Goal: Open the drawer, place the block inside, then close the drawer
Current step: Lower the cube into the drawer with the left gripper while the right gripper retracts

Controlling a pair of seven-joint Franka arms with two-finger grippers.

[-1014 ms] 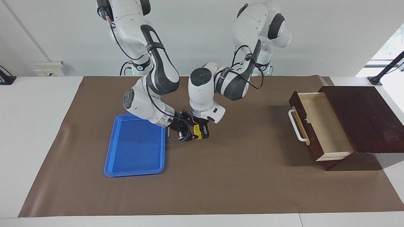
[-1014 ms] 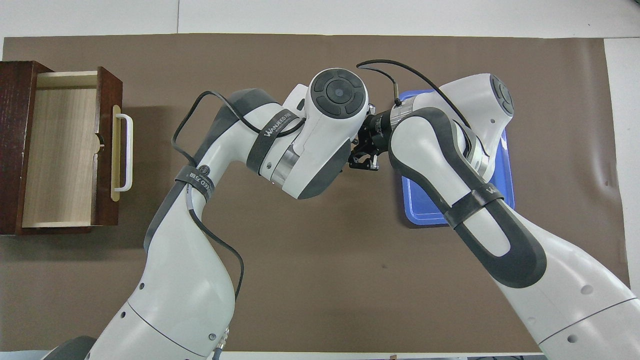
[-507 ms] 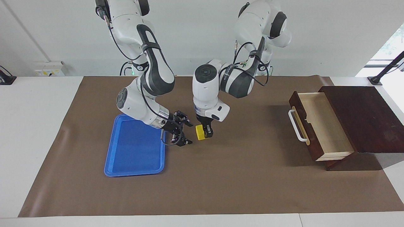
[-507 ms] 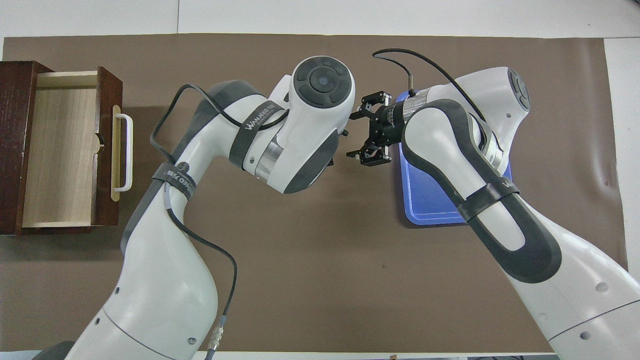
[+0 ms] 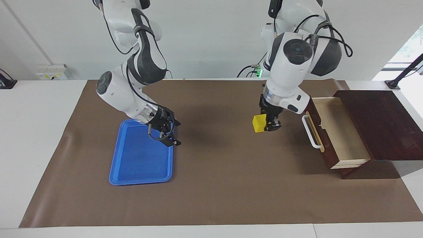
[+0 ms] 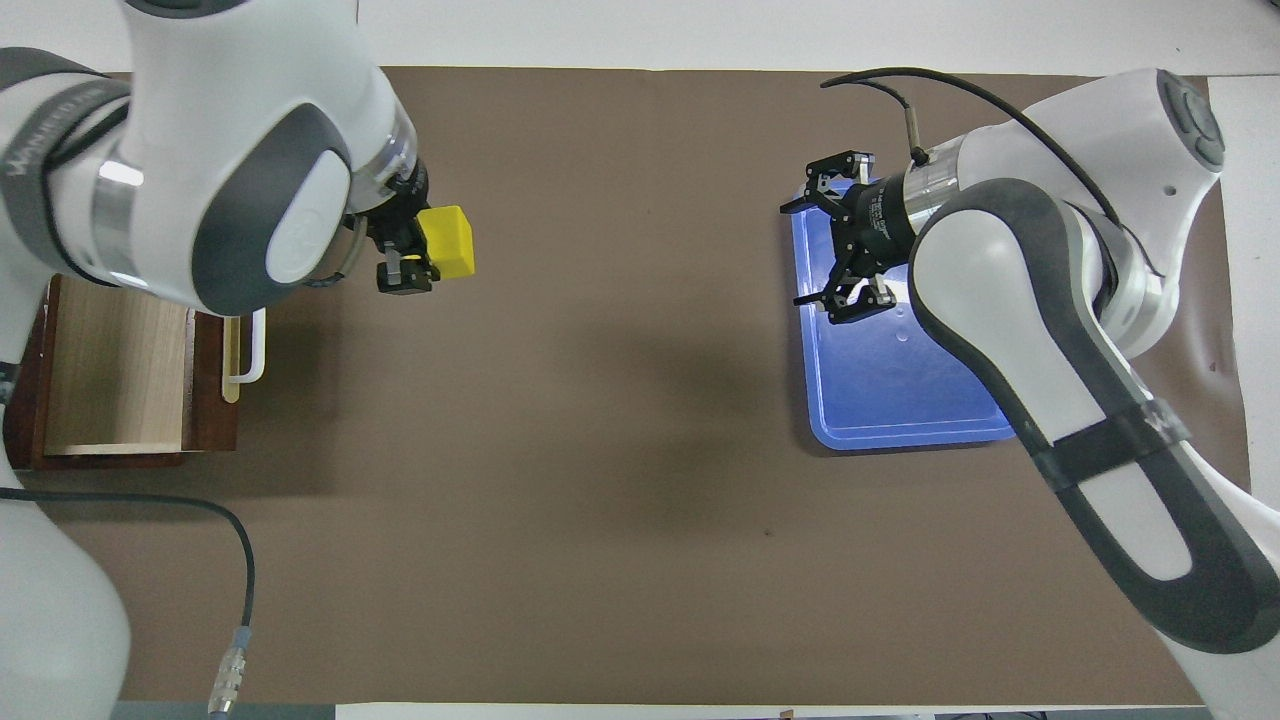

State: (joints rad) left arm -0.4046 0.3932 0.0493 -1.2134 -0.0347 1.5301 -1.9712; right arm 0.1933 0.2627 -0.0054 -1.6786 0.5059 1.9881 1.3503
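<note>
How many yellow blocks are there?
1. The yellow block is held up in the left gripper, over the brown mat just in front of the open drawer.

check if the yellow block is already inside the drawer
No, the block hangs in the left end effector over the brown mat, in front of the open drawer.

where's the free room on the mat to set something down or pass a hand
Widest bare mat: between the blue tray and the drawer, along the edge farthest from the robots. The tray's floor is bare too. Crowded: in front of the drawer, where the left gripper holds the block over the mat, and the tray's corner under the open right gripper.
</note>
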